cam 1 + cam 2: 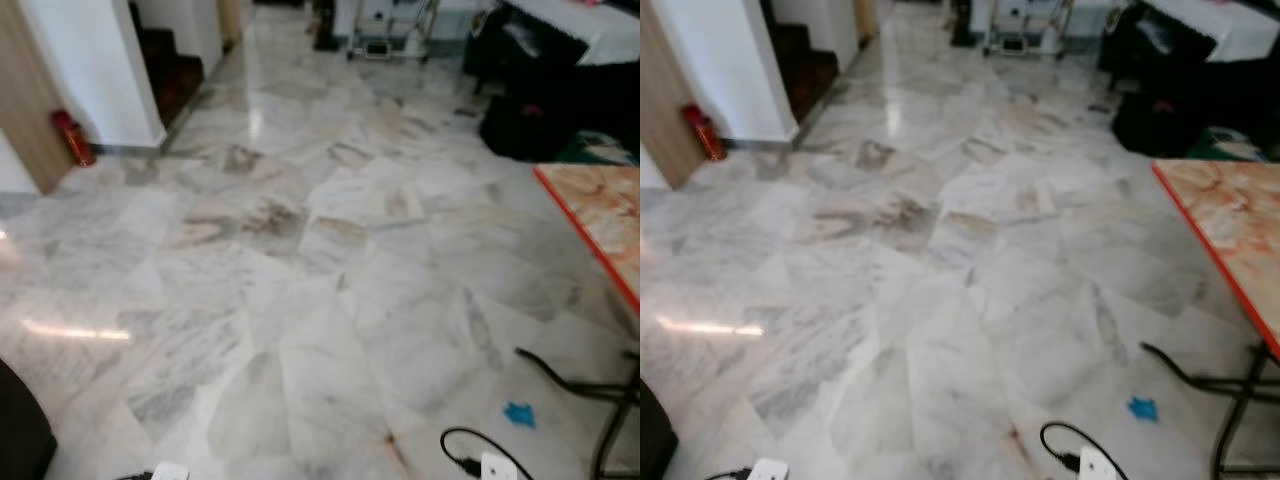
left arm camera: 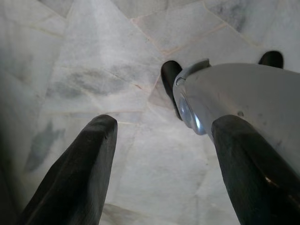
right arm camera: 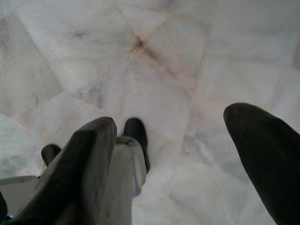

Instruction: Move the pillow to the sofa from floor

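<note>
Now scanning marble floor (image 1: 300, 300) | no pillow or sofa spotted | left gripper (image 2: 159, 164) hangs spread, empty | right gripper (image 3: 178, 159) spread, empty | pillow likely soft, light: pinch a corner or edge

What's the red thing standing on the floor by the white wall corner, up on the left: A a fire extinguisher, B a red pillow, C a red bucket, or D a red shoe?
A: the red fire extinguisher is a slim upright cylinder with a dark top, standing on the marble floor between the wooden panel and the white wall.
</note>
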You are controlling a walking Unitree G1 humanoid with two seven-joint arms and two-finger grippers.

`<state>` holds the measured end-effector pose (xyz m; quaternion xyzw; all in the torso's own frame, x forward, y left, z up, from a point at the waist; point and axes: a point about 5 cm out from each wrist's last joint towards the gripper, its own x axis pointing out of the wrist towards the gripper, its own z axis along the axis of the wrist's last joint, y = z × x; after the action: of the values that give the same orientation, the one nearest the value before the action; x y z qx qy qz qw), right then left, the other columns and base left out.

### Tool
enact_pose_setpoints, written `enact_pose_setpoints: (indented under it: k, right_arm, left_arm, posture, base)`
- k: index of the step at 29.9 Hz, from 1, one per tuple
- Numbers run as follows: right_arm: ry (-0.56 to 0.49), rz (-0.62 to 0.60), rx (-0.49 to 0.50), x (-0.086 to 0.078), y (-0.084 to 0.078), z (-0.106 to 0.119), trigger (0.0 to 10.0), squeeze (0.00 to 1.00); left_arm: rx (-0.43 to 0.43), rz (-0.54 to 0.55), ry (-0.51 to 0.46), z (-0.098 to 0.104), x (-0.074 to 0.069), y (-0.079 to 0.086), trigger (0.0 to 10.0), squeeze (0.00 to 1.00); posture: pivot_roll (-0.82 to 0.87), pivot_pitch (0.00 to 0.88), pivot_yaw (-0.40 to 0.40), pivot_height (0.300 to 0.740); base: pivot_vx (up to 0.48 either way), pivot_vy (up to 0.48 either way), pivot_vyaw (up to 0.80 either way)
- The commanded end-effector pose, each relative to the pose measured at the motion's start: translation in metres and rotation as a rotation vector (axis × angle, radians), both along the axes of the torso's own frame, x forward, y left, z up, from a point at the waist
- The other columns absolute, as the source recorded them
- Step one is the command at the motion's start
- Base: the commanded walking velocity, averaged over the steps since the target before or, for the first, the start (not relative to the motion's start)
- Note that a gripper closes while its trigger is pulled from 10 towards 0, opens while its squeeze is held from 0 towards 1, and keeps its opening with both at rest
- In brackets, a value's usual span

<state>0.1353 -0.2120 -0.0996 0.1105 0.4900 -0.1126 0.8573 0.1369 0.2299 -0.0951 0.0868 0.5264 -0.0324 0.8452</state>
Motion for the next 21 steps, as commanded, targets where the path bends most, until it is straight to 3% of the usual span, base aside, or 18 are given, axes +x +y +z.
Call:
enact_pose_setpoints:
  k: [1, 7, 17, 21]
  right_arm:
    - [-0.002, -0.003, -0.002, 0.000, 0.000, 0.000, 10.0, 0.00]
    - [-0.002, -0.001, -0.002, 0.001, 0.000, 0.000, 10.0, 0.00]
    - [-0.005, -0.005, -0.002, 0.001, 0.000, 0.000, 10.0, 0.00]
    - [-0.003, -0.006, -0.003, 0.002, 0.000, 0.001, 10.0, 0.00]
  left_arm:
    - [-0.006, -0.011, 0.009, -0.002, -0.002, -0.004, 10.0, 0.00]
    - [-0.011, -0.014, 0.007, -0.002, -0.002, -0.008, 10.0, 0.00]
    - [-0.004, -0.003, 0.014, -0.002, -0.008, 0.003, 10.0, 0.00]
    - [-0.015, -0.009, 0.003, -0.002, 0.000, -0.009, 10.0, 0.00]
  posture:
    - [-0.06, 0.000, -0.035, 0.740]
    - [-0.06, 0.000, -0.035, 0.740]
    - [-0.06, 0.000, -0.035, 0.740]
    - [-0.06, 0.000, -0.036, 0.740]
  base:
    - [-0.259, 0.000, 0.00]
    - [-0.258, 0.000, 0.00]
    - [-0.260, 0.000, 0.00]
    - [-0.261, 0.000, 0.00]
